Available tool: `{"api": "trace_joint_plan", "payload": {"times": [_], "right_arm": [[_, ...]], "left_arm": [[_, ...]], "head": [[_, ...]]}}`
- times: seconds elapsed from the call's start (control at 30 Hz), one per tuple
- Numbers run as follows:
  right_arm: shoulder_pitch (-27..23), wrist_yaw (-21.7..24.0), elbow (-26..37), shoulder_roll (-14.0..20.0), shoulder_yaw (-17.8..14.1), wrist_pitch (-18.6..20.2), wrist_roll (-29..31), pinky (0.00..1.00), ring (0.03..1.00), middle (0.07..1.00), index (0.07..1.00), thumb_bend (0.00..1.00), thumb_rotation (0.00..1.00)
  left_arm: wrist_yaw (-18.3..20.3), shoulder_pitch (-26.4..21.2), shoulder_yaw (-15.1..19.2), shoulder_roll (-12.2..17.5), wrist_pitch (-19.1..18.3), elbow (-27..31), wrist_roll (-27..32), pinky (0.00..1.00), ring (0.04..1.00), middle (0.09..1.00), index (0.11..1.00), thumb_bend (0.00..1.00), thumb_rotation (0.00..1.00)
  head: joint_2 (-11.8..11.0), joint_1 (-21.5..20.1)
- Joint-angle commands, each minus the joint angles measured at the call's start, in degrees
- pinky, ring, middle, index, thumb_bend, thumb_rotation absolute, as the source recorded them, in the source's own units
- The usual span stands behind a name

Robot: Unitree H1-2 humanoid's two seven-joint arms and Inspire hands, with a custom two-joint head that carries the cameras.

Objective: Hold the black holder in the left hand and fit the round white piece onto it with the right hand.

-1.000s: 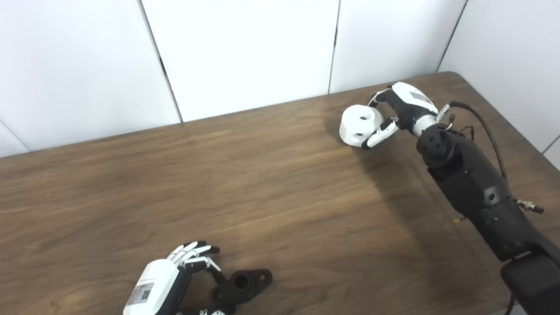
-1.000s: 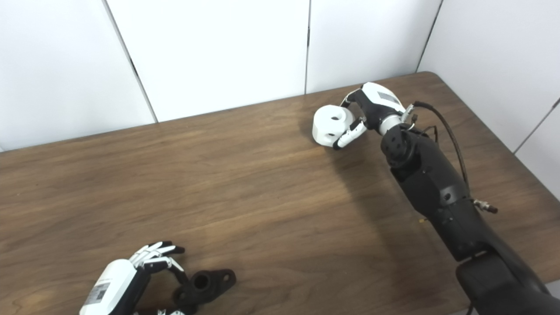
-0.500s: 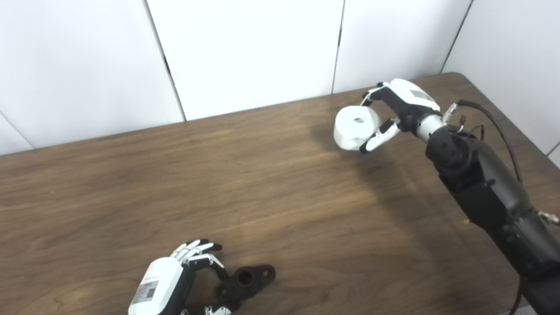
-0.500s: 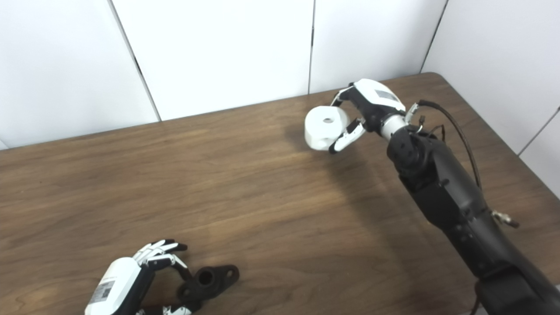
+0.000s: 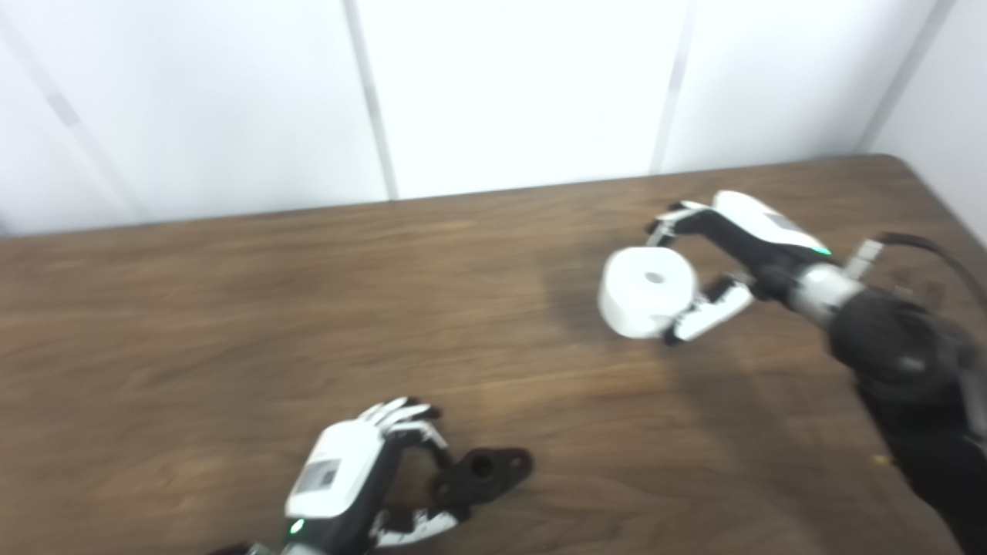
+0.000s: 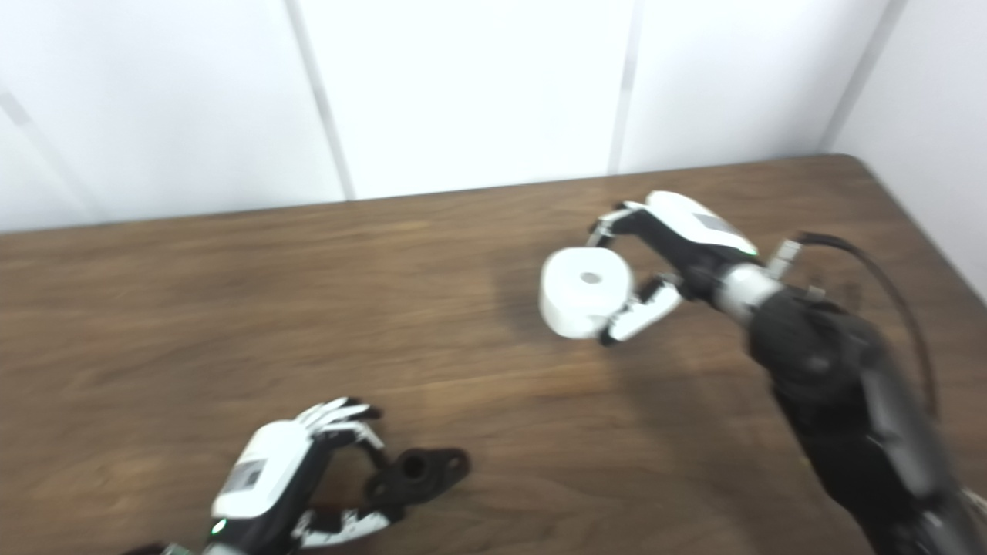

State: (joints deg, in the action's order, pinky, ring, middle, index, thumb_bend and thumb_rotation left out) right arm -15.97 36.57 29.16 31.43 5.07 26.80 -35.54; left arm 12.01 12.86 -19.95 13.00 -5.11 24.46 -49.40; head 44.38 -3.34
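Left eye view: you see 1 desk (image 5: 231, 308) with a brown wood-grain top, bounded behind by flat white wall panels (image 5: 517, 85) split by thin vertical seams. The frame is motion-blurred, so fine detail is soft.

You have 2 task parts. The round white piece (image 5: 646, 290) is 1 short, smooth cylinder with a small hole in its upper face. The right hand (image 5: 721, 258) grips it between fingers above and thumb below, over the far right part of the desk; whether it touches the desk cannot be told.

The black holder (image 5: 482, 474) is 1 matte black part with a round bore and a flat flange lug pointing right. It is held between the left hand's fingers and thumb near the desk's front edge. The left hand (image 5: 362, 478), white-shelled with black fingers, curls around the holder's left end; you cannot tell whether it grips firmly.
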Motion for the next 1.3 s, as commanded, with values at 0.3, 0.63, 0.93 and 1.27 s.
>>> {"api": "trace_joint_plan", "payload": {"times": [0.3, 0.63, 0.93, 1.27], "right_arm": [[0.1, 8.4, 9.9, -5.2, -0.2, 0.1, -1.5, 0.89, 0.955, 0.827, 0.483, 0.52, 0.14], [1.9, 7.1, 12.4, -6.6, 4.7, -0.8, -2.0, 0.82, 0.949, 0.828, 0.483, 0.52, 0.14], [2.6, 5.4, 12.3, -7.7, 7.2, -2.4, -3.2, 0.81, 0.958, 0.832, 0.483, 0.52, 0.14], [3.0, 3.9, 11.6, -10.1, 10.6, -4.6, -5.0, 0.84, 0.948, 0.824, 0.483, 0.52, 0.14]], "left_arm": [[5.8, 0.7, -2.1, -2.0, -5.8, -2.5, -2.6, 0.90, 0.914, 0.832, 0.491, 0.51, 0.04], [6.3, 0.4, -2.8, -2.4, -6.4, -2.4, -3.6, 0.90, 0.918, 0.836, 0.491, 0.51, 0.05], [6.5, -0.2, -3.1, -3.0, -6.8, -2.7, -3.9, 0.91, 0.916, 0.832, 0.491, 0.51, 0.05], [6.2, -0.4, -3.8, -3.0, -6.9, -2.5, -4.3, 0.90, 0.909, 0.830, 0.491, 0.51, 0.05]], "head": [[2.8, 3.1], [4.1, 3.9], [4.8, 4.5], [5.1, 4.9]]}}
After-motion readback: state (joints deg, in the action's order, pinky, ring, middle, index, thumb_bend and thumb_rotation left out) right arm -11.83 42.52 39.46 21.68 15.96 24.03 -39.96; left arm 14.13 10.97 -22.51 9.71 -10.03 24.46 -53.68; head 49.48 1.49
